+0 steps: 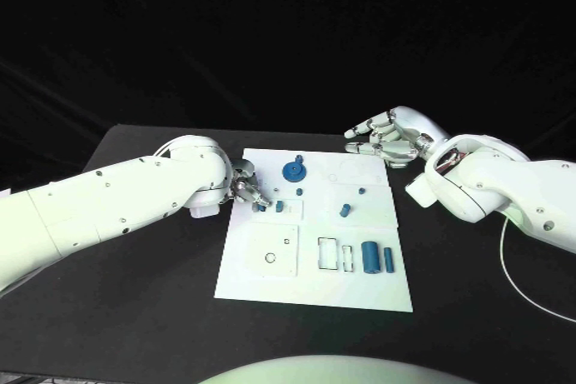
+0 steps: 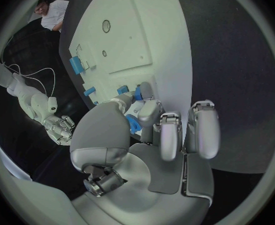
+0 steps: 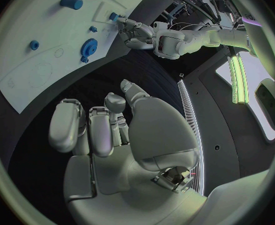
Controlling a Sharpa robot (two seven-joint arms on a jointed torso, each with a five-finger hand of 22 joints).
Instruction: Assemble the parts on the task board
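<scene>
The white task board (image 1: 315,267) lies mid-table. My left hand (image 1: 249,192) is at the board's left edge and pinches a small blue part (image 2: 133,124) between thumb and finger, just over the board. Another small blue part (image 1: 280,206) stands beside those fingertips. A blue gear (image 1: 294,171) sits near the far edge, small blue parts (image 1: 345,209) stand mid-board, and two blue cylinders (image 1: 371,256) lie beside empty slots at the near right. My right hand (image 1: 386,136) hovers beyond the board's far right corner, fingers loosely bent, holding nothing. The gear (image 3: 89,46) also shows in the right wrist view.
The black table (image 1: 144,292) has bare room on both sides of the board. A raised white square plate (image 1: 274,249) with small holes sits on the board's near left. A thin white cable (image 1: 522,284) runs over the table at the right.
</scene>
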